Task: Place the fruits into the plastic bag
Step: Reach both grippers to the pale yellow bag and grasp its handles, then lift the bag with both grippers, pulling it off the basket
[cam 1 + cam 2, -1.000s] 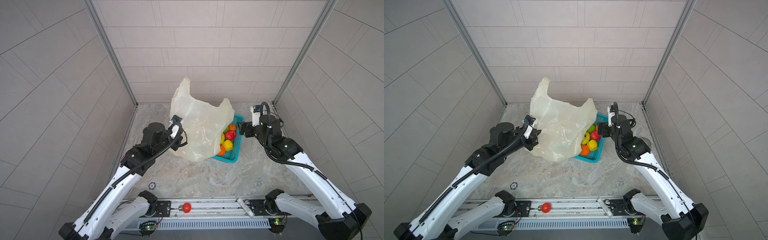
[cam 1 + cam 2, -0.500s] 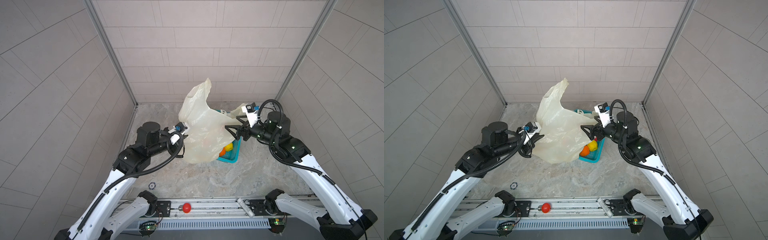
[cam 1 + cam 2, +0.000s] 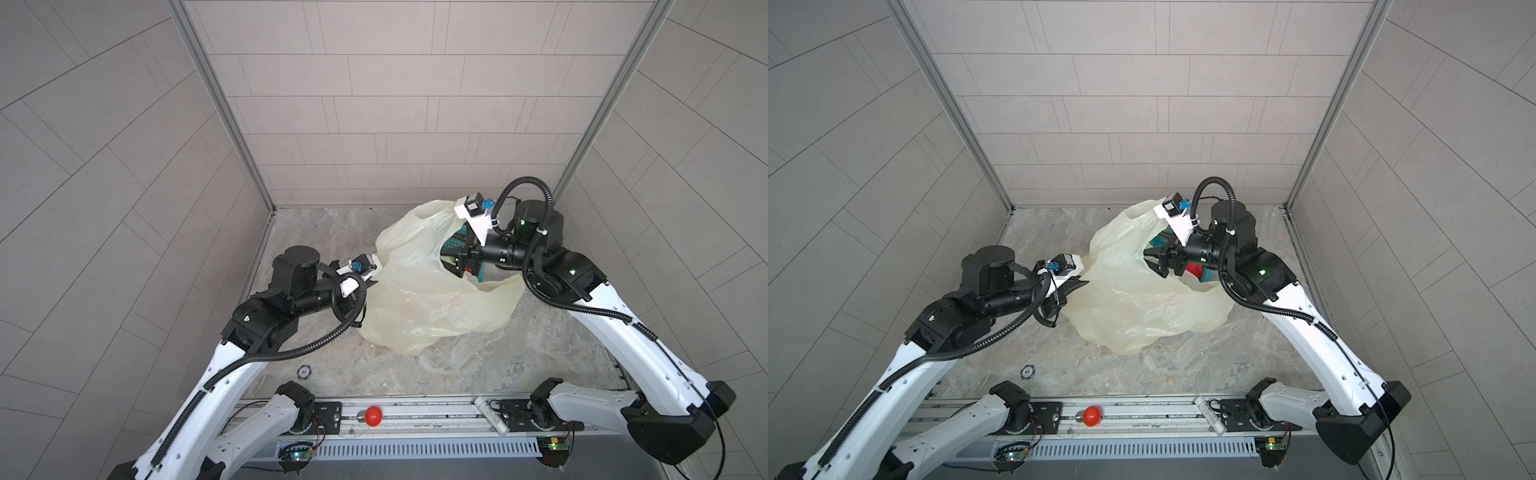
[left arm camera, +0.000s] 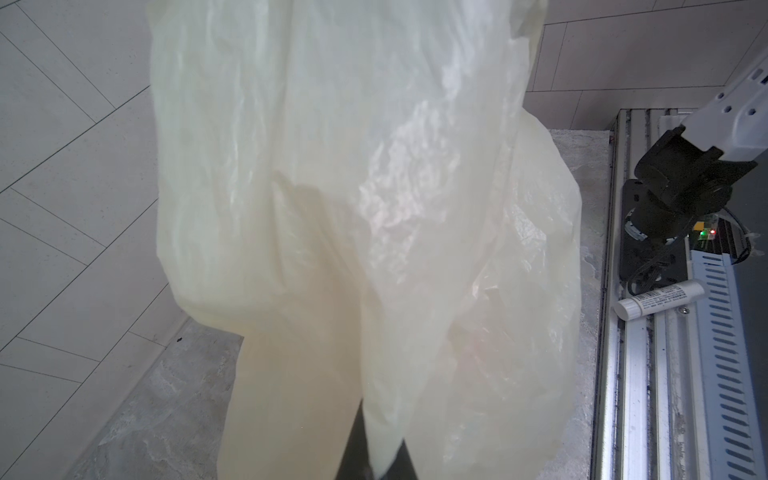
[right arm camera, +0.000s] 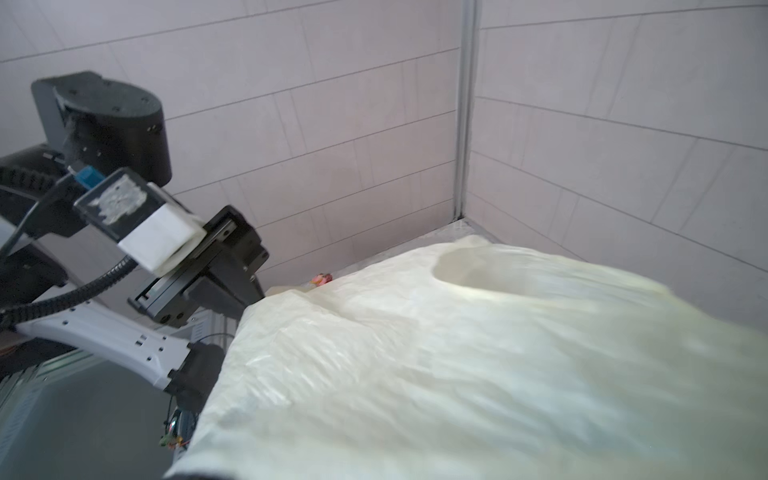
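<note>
The plastic bag (image 3: 432, 303) (image 3: 1142, 307) lies slumped across the middle of the floor, and its right part covers a teal basket (image 3: 1205, 277). My left gripper (image 3: 372, 284) (image 3: 1084, 284) is shut on the bag's left edge; in the left wrist view the film (image 4: 353, 208) runs pinched between the dark fingers (image 4: 361, 449). My right gripper (image 3: 451, 266) (image 3: 1156, 262) stands open at the rim of the bag's mouth, over the basket. One red fruit (image 3: 1192, 269) shows under it; the other fruits are hidden by the bag. In the right wrist view the bag (image 5: 457, 353) hides the jaws.
A red button (image 3: 373, 414) and a white tube (image 3: 492, 415) sit on the front rail. A small round marker (image 3: 304, 371) lies on the floor at front left. A small pink thing (image 5: 322, 278) lies by the left wall. Tiled walls close three sides.
The bag has dropped from hanging upright to lying low and spread over the basket. My right gripper has swung in to the bag's mouth. The left arm has moved only a little with the bag's edge.
</note>
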